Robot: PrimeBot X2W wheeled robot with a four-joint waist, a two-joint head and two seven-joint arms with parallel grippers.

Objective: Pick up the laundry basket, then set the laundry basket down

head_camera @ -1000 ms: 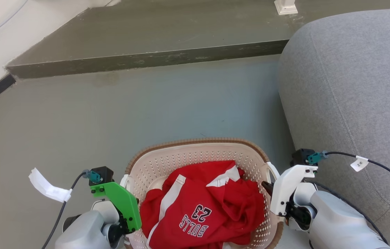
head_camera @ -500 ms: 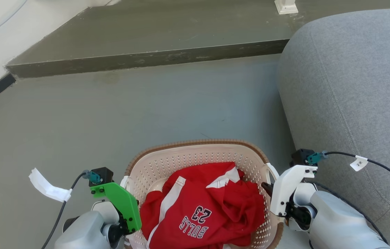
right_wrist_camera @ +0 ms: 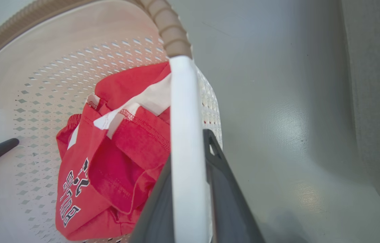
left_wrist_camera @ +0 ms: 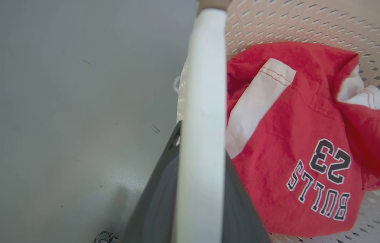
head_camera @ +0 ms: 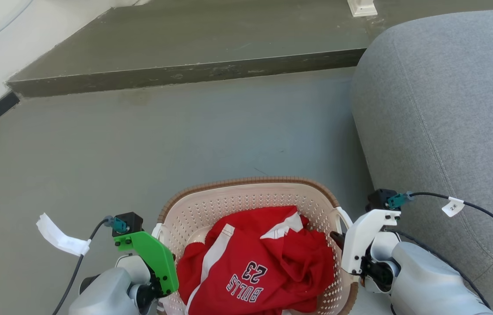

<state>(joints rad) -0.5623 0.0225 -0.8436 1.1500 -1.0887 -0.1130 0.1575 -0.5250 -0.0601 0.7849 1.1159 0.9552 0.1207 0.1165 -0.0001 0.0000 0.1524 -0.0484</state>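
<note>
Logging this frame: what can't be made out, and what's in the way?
Head view: the bottom edge cuts off the laundry basket's near rim; its own walls hide the underside, so whether it's lifted is unreadable.
Left wrist view: the white left handle hides where the left claw's pads meet it.
Right wrist view: the right handle hides the right claw's pad contact.
Head view: the red Bulls jersey hides whatever lies beneath it.

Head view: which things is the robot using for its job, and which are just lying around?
For the job: laundry basket, left gripper and right gripper on its white handles.
Just there: red jersey inside the basket, grey sofa, floor step.
</note>
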